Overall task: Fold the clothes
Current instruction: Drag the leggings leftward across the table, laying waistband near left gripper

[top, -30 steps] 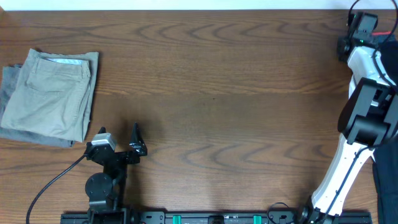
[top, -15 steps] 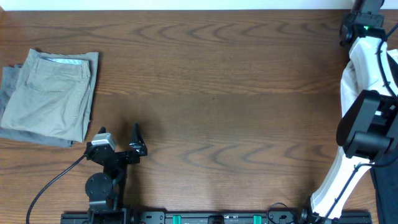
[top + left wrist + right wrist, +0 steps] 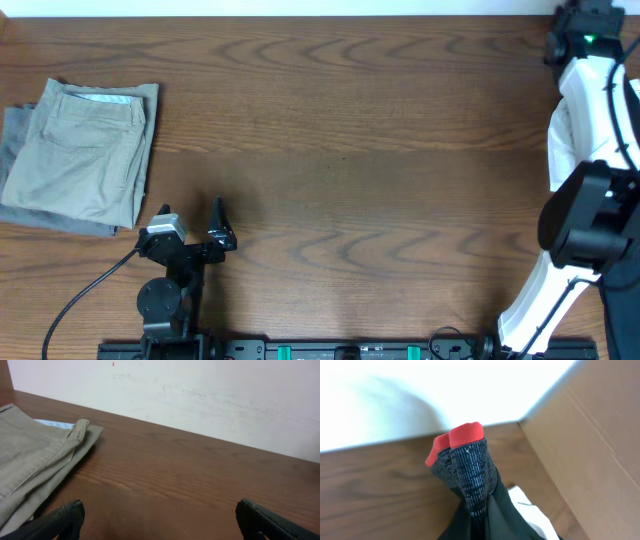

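In the right wrist view my right gripper (image 3: 479, 522) is shut on the clothes (image 3: 470, 480). They are black stretchy fabric with a grey waistband whose tip is bright red-orange, and it sticks up past the fingers above the table's far edge. From overhead, the right arm (image 3: 585, 90) reaches into the far right corner and its fingers are not visible there. My left gripper (image 3: 222, 227) rests near the front left. It stands open (image 3: 162, 530) with nothing between its fingers.
Folded tan khaki trousers (image 3: 85, 155) lie at the far left and also show in the left wrist view (image 3: 30, 470). A cardboard box wall (image 3: 590, 435) stands right of the held fabric. Something dark (image 3: 622, 315) shows at the right edge. A white wall runs behind the table.
The right arm has stretched farther toward the far right corner, its wrist now at the frame's top edge. The left arm and the tan trousers have not moved.
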Action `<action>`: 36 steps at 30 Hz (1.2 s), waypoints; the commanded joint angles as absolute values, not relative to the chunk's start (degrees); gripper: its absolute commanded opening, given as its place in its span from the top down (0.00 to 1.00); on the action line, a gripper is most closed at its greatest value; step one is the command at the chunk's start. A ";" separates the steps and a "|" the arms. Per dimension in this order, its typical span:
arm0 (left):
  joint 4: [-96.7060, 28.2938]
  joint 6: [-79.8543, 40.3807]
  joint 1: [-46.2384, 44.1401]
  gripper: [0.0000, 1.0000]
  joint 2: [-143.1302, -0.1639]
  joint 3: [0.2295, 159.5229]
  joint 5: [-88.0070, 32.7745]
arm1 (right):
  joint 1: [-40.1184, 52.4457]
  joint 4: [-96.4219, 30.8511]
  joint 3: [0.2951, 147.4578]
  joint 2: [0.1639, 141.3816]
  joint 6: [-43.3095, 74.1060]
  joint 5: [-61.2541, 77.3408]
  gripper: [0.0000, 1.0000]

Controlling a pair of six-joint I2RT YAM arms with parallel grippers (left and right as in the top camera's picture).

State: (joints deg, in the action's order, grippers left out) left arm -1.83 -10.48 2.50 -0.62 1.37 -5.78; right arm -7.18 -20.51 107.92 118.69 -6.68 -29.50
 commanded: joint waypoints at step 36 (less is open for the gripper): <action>-3.51 -9.93 2.28 0.02 -0.23 0.23 -6.37 | 41.41 -17.54 108.42 126.82 25.36 12.51 0.99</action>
State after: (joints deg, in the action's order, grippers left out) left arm -1.83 -10.50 2.50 -0.62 1.37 -5.78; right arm 39.22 -18.15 107.81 127.28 22.04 9.47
